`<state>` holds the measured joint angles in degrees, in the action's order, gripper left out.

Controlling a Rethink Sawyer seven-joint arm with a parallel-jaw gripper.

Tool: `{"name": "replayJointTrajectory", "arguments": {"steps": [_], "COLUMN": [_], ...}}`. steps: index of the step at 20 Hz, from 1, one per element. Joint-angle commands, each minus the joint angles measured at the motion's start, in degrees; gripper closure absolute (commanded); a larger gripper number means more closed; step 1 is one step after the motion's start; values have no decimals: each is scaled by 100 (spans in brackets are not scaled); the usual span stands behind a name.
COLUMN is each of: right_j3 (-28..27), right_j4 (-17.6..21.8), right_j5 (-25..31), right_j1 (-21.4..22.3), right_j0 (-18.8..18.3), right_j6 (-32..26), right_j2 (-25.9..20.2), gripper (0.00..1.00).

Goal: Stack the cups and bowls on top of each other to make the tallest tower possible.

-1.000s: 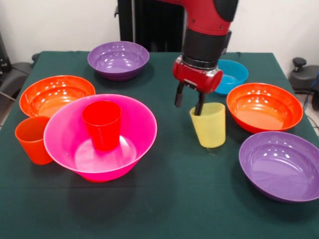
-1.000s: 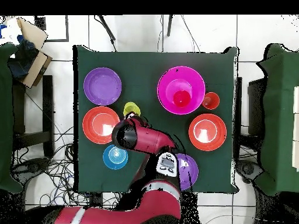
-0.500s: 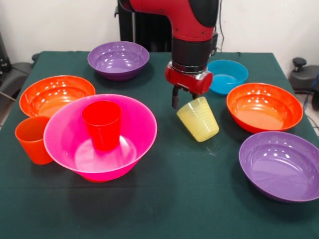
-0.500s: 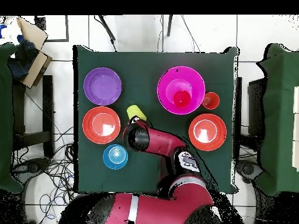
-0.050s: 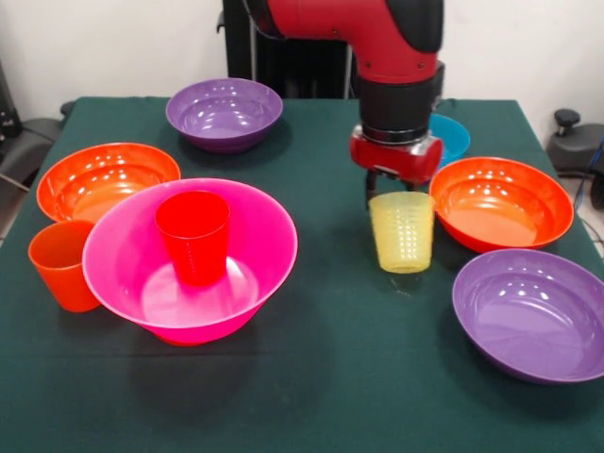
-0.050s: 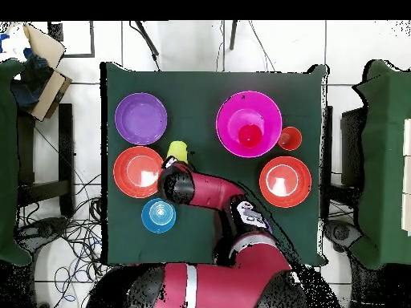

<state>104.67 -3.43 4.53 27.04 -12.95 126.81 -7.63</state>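
Front view: gripper is open at the rim of the yellow cup, which is upright beside an orange bowl.

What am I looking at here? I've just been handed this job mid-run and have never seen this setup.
You see one moment from two cameras. One faces the red and black robot arm across a green-clothed table; the other looks straight down, half-turned against the first.

The arm's tool sits right at the rim of a yellow cup; the view from above shows only a sliver of that cup beside the arm. The tool is open and does not grip the cup, and the cup rests on the cloth.

In the facing view, a big pink bowl holds a red cup, an orange cup beside it. Spread around are two purple bowls, two orange bowls and a blue bowl.
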Motion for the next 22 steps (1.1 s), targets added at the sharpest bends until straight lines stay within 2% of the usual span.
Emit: {"name": "replayJointTrajectory", "arguments": {"steps": [1,6,12,15,17,18,22], "right_j3": [108,-98,-530,-783,-979,-1092,-1438], "right_j4": [295,279,347,408,425,425,449], "right_j5": [487,489,412,467,482,424,-176], "right_j1": [108,191,170,125,78,26,-215], "right_j0": [-72,78,601,739,1016,1184,1497], "right_j6": [66,88,69,-33,-11,24,99], "right_j2": [-977,-780,235,609,1088,1367,1940], "gripper": [0,0,0,0,0,0,0]}}
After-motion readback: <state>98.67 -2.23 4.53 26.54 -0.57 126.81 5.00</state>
